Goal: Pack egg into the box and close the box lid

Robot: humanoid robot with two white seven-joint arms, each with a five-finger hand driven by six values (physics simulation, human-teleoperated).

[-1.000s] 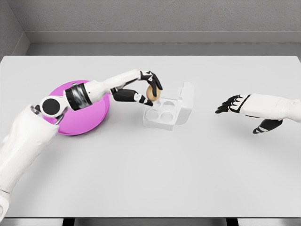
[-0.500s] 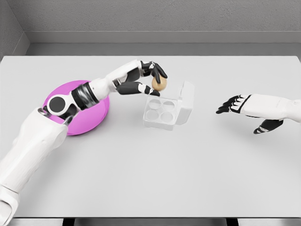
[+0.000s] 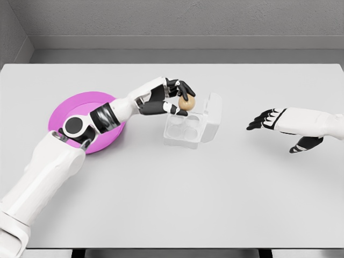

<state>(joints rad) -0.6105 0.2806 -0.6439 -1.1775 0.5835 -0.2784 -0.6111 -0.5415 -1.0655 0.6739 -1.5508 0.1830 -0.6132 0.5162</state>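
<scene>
A tan egg [image 3: 187, 104] hangs just above the far side of the clear egg box [image 3: 184, 130], pinched in my left hand [image 3: 181, 100]. The box has several round cups, all without eggs, and its lid [image 3: 213, 117] stands open on the right side. My right hand [image 3: 267, 120] hovers over the table to the right of the box, fingers spread and holding nothing.
A magenta plate [image 3: 68, 111] lies on the white table [image 3: 177, 199] left of the box, partly covered by my left forearm. The table's far edge meets a grey wall.
My left hand carried the egg to the right and slightly down, from just behind the box's back edge to over its back cups. The right hand stayed put.
</scene>
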